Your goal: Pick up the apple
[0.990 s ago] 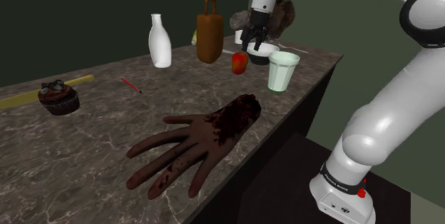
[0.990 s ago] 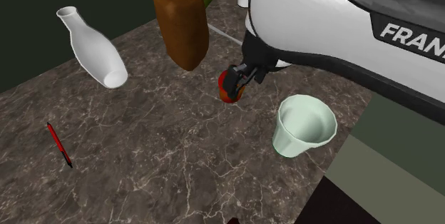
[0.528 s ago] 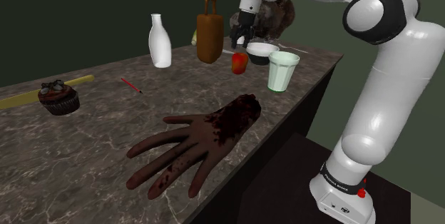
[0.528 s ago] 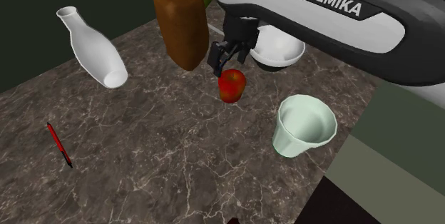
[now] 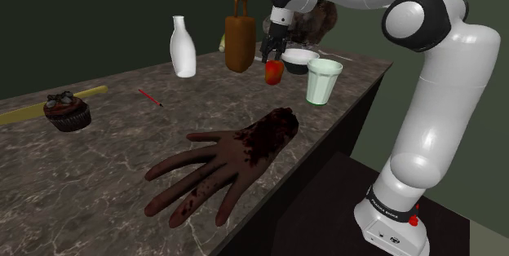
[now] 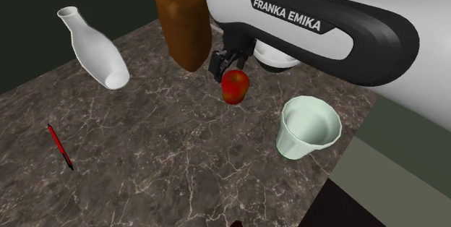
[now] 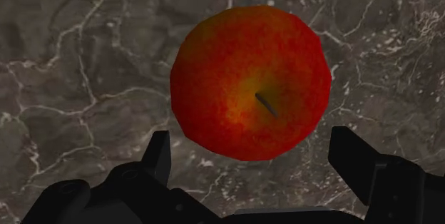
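I see a dark veined tabletop (image 5: 114, 144) against a green wall (image 5: 98, 18); pale green cup (image 5: 324, 81) upright, right of centre; my pincer (image 7: 253, 160) hangs spread above the red apple (image 7: 251, 80).

Dim interior render, soft light from above, crisp edges.
Shoulder view: dark overall, with murky walls and faint veins on the counter (image 5: 98, 165). The white arm (image 5: 440, 91) at 2 o'clock is the brightest thing, lit on top and greying underneath. The bottle (image 5: 183, 46) at 11 o'clock and the cup (image 5: 324, 81) are pale, softly shaded down their sides. Second exterior view: the arm glows from 12 to 3 o'clock, its underside in shade. Wrist view: the apple (image 7: 249, 80) is brightest round the stem and darkens toward its rim. The fingers (image 7: 378, 180) at 5 and 7 o'clock are near-black with little detail. Outlines stay sharp and straight lines hold true to the frame edges.
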Robot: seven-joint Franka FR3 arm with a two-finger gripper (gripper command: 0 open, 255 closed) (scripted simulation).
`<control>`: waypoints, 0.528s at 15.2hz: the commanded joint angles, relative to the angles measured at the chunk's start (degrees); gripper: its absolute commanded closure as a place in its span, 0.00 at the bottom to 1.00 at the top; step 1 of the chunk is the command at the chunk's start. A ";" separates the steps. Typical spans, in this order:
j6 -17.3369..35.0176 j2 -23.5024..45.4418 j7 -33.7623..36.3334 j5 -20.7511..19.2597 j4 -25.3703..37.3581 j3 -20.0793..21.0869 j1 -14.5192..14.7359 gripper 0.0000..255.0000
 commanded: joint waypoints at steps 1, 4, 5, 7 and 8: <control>1.18 0.02 -0.05 0.03 -1.11 0.08 0.11 0.00; 1.17 0.06 -0.10 0.05 -1.07 0.06 0.08 1.00; 1.23 0.06 -0.09 0.05 -1.12 0.07 0.09 1.00; 1.28 0.02 -0.10 0.04 -1.22 0.06 0.09 1.00; 1.23 0.08 -0.07 0.04 -1.11 0.07 0.10 1.00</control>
